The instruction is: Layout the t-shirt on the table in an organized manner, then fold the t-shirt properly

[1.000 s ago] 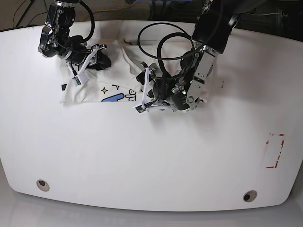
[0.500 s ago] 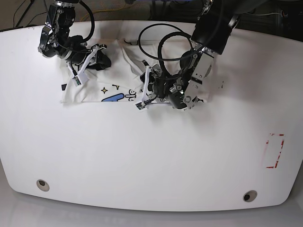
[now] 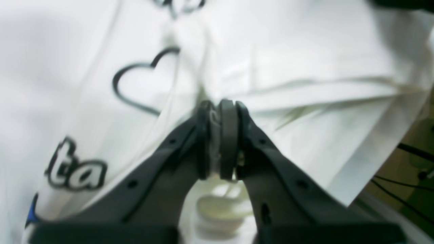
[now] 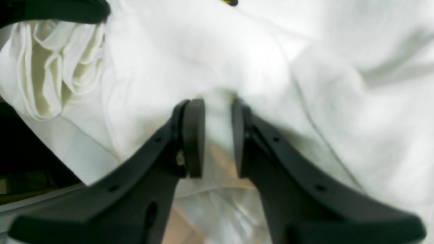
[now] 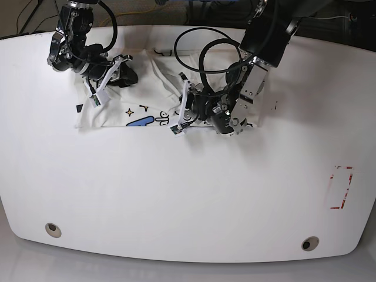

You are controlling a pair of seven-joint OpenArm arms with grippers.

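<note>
The white t-shirt (image 5: 147, 88) lies bunched at the back of the table (image 5: 176, 194), with part of its blue print showing along its near edge. My left gripper (image 5: 183, 110) is at the shirt's middle. In the left wrist view the left gripper (image 3: 218, 112) is shut on a thin fold of the t-shirt (image 3: 305, 67), beside a heart outline and the letters "ta". My right gripper (image 5: 125, 75) is at the shirt's left end. In the right wrist view the right gripper (image 4: 218, 112) is partly open over the t-shirt (image 4: 339, 84), with nothing pinched between its pads.
A red dashed rectangle mark (image 5: 341, 188) sits near the table's right edge. Two round grommet holes (image 5: 53, 229) (image 5: 309, 242) lie near the front edge. Black cables loop over the left arm (image 5: 258, 53) above the shirt.
The left gripper's jaws have closed from wide open onto a fold of the shirt, shifting slightly. The right arm and its gripper have not moved.
</note>
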